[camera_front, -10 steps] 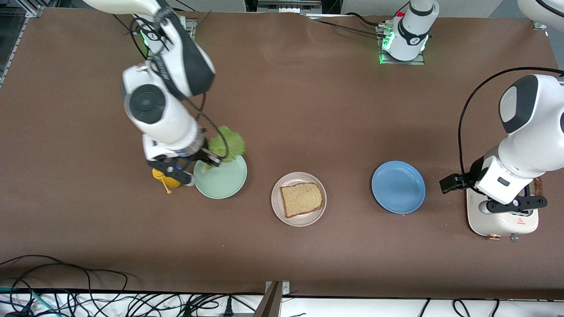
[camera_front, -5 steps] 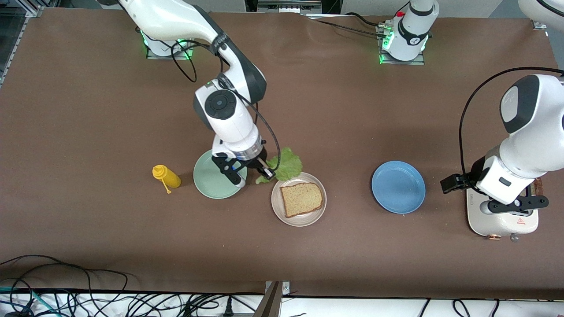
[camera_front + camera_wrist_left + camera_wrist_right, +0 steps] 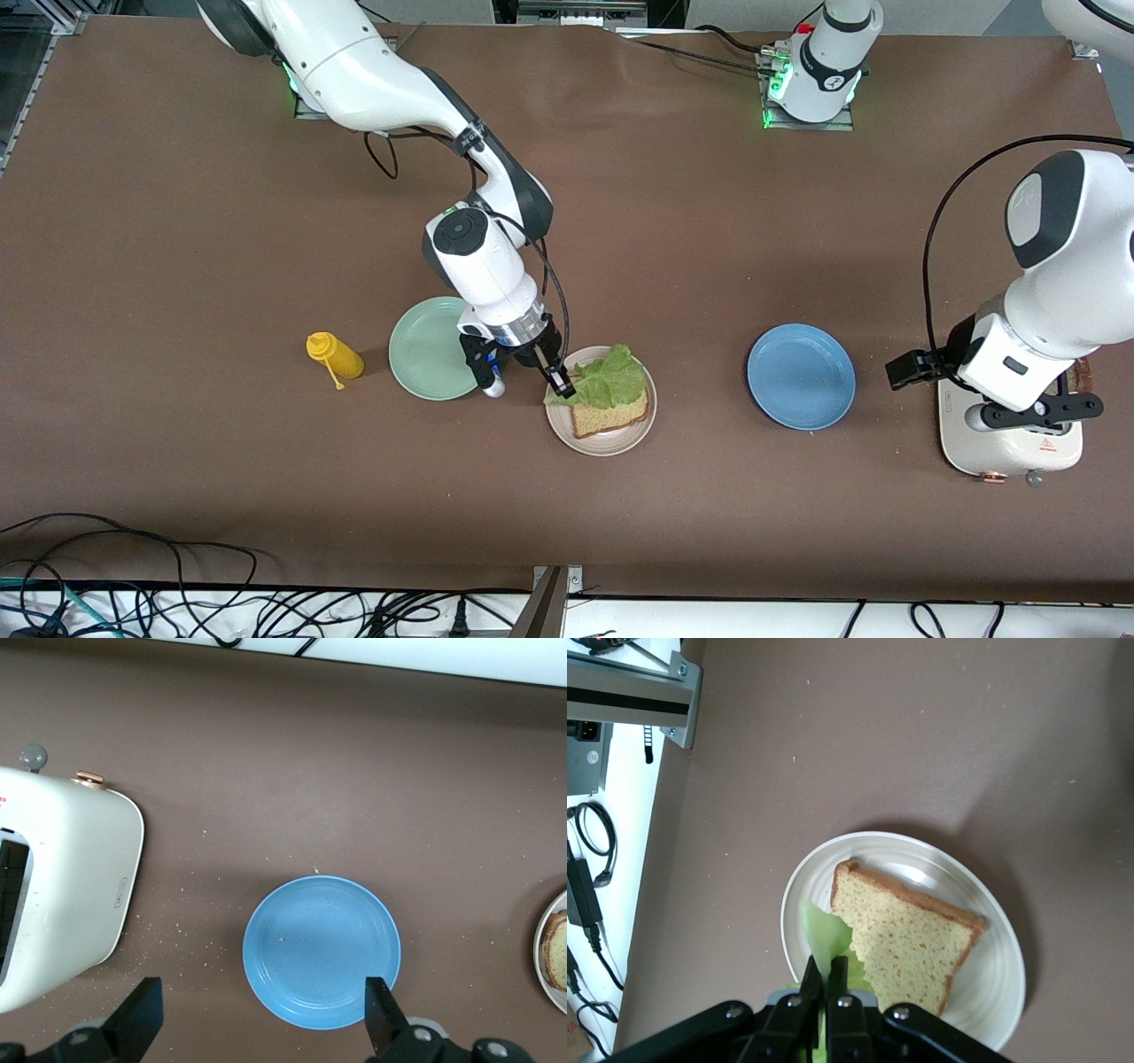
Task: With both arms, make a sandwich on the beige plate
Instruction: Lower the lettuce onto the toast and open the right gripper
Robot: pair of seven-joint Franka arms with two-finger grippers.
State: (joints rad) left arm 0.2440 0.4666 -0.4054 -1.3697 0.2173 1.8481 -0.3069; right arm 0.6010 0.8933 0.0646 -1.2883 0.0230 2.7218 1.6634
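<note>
Lettuce [image 3: 611, 379] is now hanging over the bread slice [image 3: 611, 408] on the beige plate [image 3: 567, 427], carried across from the green plate [image 3: 425, 347] by my right gripper [image 3: 560, 383], clamped on its stem, so I'm readying the release while the left gripper [image 3: 261, 1023] is waiting open beside the blue plate [image 3: 801, 377].

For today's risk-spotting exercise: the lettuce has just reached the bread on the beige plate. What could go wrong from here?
1. The right end effector is shut on the lettuce leaf at its edge; on release the leaf may cling and lift off the bread slice.
2. The leaf overhangs the slice toward the beige plate rim, so it could slide off.
3. The left end effector is open beside the blue plate near the toaster; its reach may crowd the right arm.
</note>
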